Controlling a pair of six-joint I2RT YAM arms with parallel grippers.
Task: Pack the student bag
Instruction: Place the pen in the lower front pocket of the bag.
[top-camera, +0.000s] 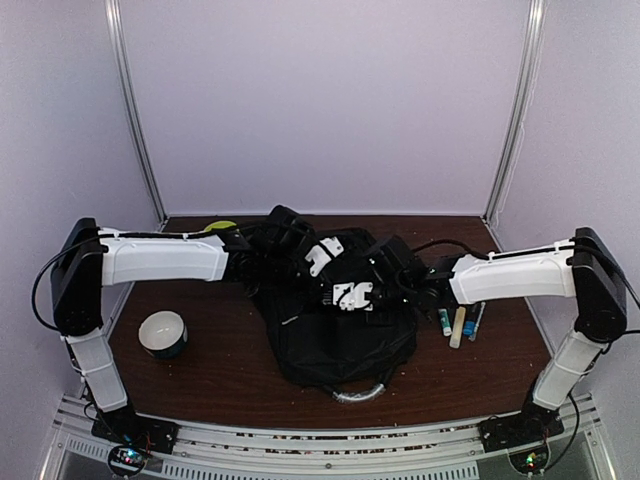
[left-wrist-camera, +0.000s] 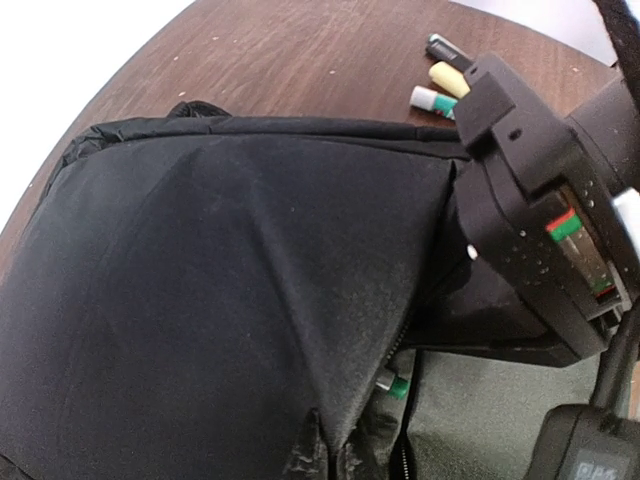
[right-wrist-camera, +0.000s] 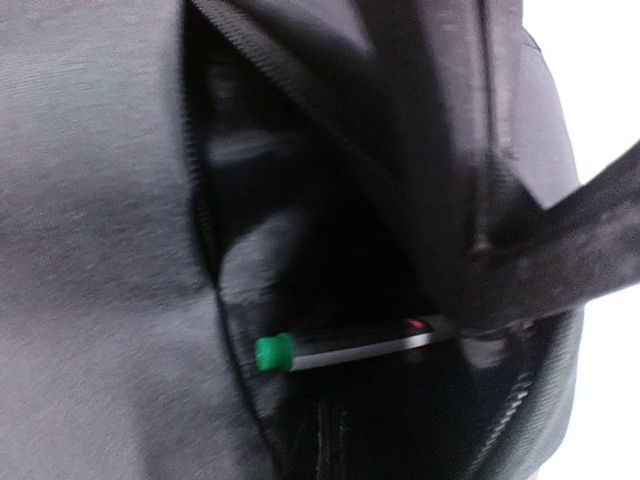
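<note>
Student bag (top-camera: 330, 345) looks soft and limp; left claw (top-camera: 330, 262) pinched shut on its flap; right claw (top-camera: 350, 297) closed beside a green-capped marker (right-wrist-camera: 345, 345); best gripped at the zipper seam.

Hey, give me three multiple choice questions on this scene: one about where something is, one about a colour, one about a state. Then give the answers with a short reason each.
1. Where is the bowl?
A. On the table, on the left arm's side of the bag
B. Inside the bag
C. On top of the bag

2. What colour is the cap of the marker inside the bag?
A. Red
B. Green
C. Yellow

3. What state is the bag's opening in?
A. Zipped shut
B. Folded flat under the bowl
C. Open, with the marker inside

Answers:
1 A: the top view shows it on the wood, apart from the bag.
2 B: the right wrist view shows a green cap.
3 C: the zipper edges gape around the marker.
</note>
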